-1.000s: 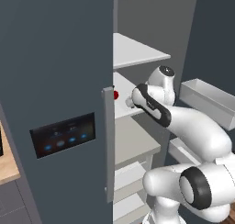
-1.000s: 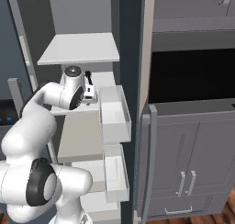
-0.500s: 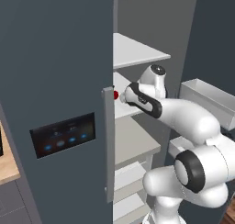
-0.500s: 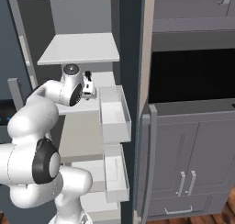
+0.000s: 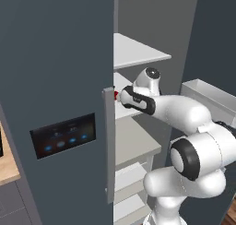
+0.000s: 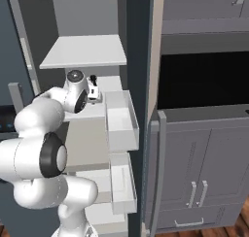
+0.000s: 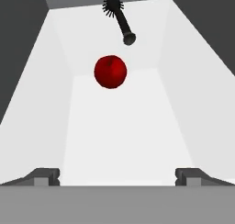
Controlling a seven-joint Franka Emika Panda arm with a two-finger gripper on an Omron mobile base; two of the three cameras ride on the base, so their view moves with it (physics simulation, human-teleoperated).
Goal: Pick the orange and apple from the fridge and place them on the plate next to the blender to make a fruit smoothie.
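Observation:
The red apple (image 7: 110, 71) lies on a pale middle shelf (image 7: 119, 126) inside the fridge (image 5: 55, 58), and shows as a red sliver (image 5: 116, 95) past the closed door's edge. My gripper (image 7: 118, 175) is open, its two fingertips (image 7: 46, 175) spread wide, aimed straight at the apple and still a short way in front of it. Nothing is between the fingers. The arm (image 5: 175, 111) reaches in through the open right side of the fridge. The orange, the plate and the blender are out of view.
A black brush (image 7: 118, 16) lies at the back of the same shelf, behind the apple. The shelf above (image 5: 138, 51) hangs low over the hand. White door bins (image 6: 119, 122) stand to the right of the arm. The closed door's grey handle (image 5: 109, 145) is beside the wrist.
The arm has stretched further into the fridge, carrying the hand leftward along the middle shelf toward the apple. The apple has not moved.

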